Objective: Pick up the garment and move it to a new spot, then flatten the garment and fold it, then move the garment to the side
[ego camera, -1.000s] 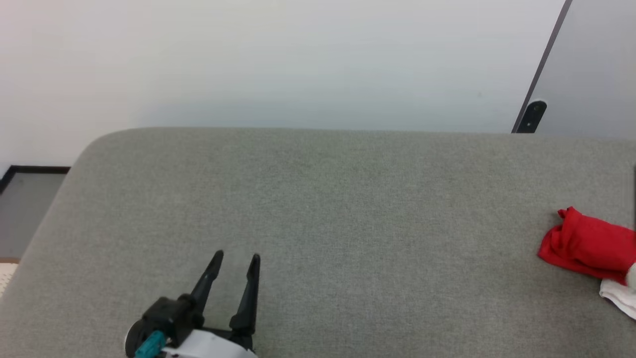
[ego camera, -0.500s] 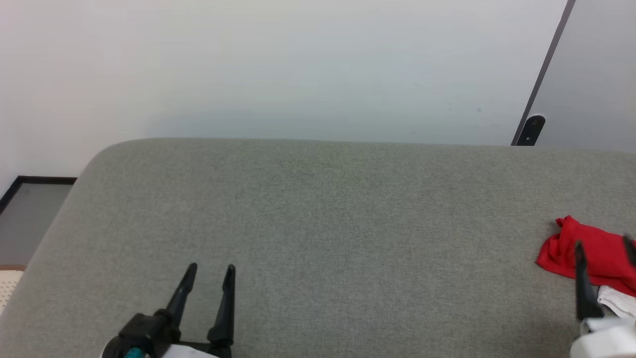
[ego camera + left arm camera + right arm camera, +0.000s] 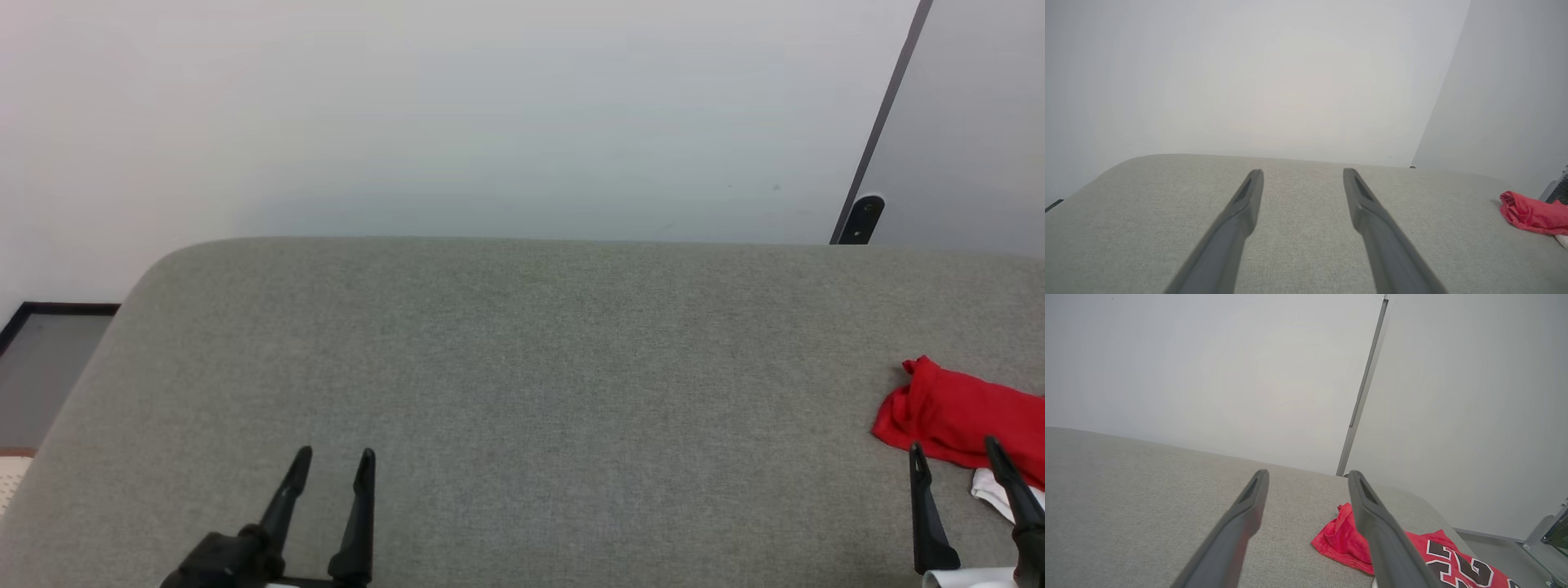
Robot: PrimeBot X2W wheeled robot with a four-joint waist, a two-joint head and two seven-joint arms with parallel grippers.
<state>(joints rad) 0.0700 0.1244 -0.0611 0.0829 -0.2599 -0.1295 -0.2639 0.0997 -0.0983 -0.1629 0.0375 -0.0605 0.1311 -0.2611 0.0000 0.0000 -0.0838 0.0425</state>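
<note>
The garment, a crumpled red shirt with a bit of white cloth at its near edge, lies at the far right of the grey cushioned surface. In the right wrist view the garment shows black lettering outlined in white, partly behind one finger. In the left wrist view the garment is a small red heap at the right edge. My right gripper is open just in front of the garment, not touching it. My left gripper is open and holds nothing at the lower left.
A pale wall rises behind the surface. A grey panel with a dark edge strip stands at the back right. Past the rounded left end of the surface there is floor with a dark skirting.
The right gripper has come up into view at the lower right, in front of the garment. The left gripper sits lower and further left in the picture. The camera has tilted slightly.
</note>
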